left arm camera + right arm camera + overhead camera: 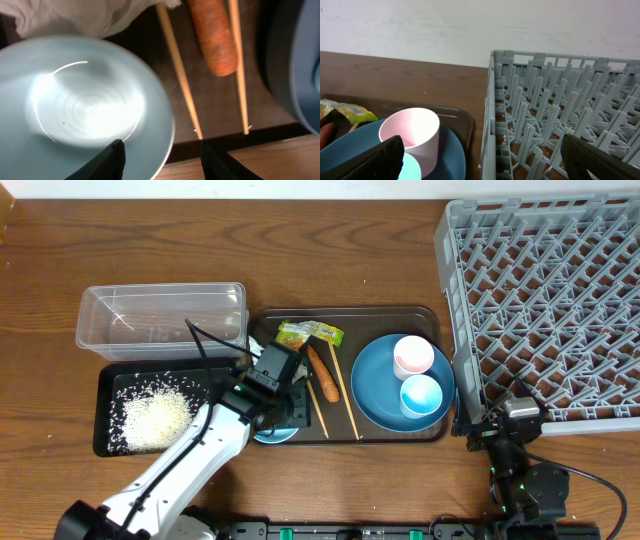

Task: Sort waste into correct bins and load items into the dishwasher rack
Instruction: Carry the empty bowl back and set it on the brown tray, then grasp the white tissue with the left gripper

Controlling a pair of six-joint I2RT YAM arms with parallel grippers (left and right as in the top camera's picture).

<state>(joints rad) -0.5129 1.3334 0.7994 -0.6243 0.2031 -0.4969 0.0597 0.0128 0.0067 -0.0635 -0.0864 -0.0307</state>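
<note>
My left gripper (162, 161) is open over the pale blue bowl (85, 110); one finger is over the bowl's inside, the other outside its rim. Beyond the bowl lie the crumpled white napkin (75, 15), the orange sausage piece (212, 35) and two chopsticks (180, 75). From overhead my left arm covers most of the bowl (272, 435). The wrapper (310, 333) lies at the brown tray's back. Rice (155, 418) lies in the black tray (108, 442). The blue plate (380, 395) carries the pink cup (413, 357) and the light blue cup (420, 395). My right gripper (485, 165) is open and empty beside the rack (560, 115).
The clear tub (160, 315) stands behind the black tray. The brown serving tray (345, 435) sits between the bins and the grey rack (545, 300). A few stray rice grains lie inside the black tray, around the heap.
</note>
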